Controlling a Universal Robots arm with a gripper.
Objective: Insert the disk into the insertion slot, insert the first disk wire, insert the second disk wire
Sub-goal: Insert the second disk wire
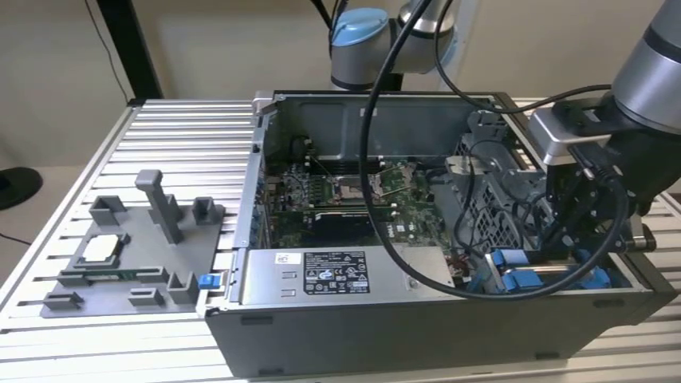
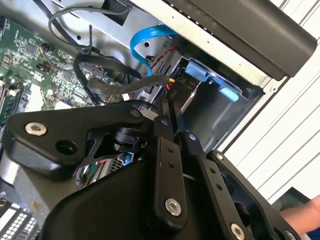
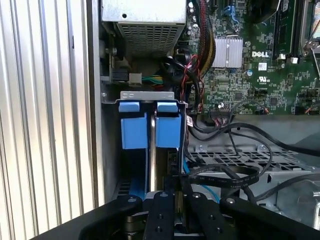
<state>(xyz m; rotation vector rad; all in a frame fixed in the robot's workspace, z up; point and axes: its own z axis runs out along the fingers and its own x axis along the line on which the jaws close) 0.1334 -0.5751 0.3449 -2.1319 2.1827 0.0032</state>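
Gripper (image 3: 167, 200) is down inside the open computer case (image 1: 426, 319), at the corner on the exterior view's right. Its fingers (image 2: 165, 150) sit close together, nearly closed, over the insertion slot (image 3: 150, 125). Whether they pinch a wire cannot be told. Disk (image 3: 152, 150) stands edge-on in the slot between blue carrier tabs. Black cable (image 3: 225, 175) loops just beside. Case rests on the slatted table (image 1: 159, 144).

A pale beige wall (image 1: 213, 48) stands behind the bench, crossed by a black upright post (image 1: 130, 48). The work surface is a ribbed aluminium table (image 1: 181, 136) of parallel slats. At the exterior view's left edge a dark rounded object (image 1: 16, 187), perhaps a stand's base, rests on light flooring (image 1: 43, 239).
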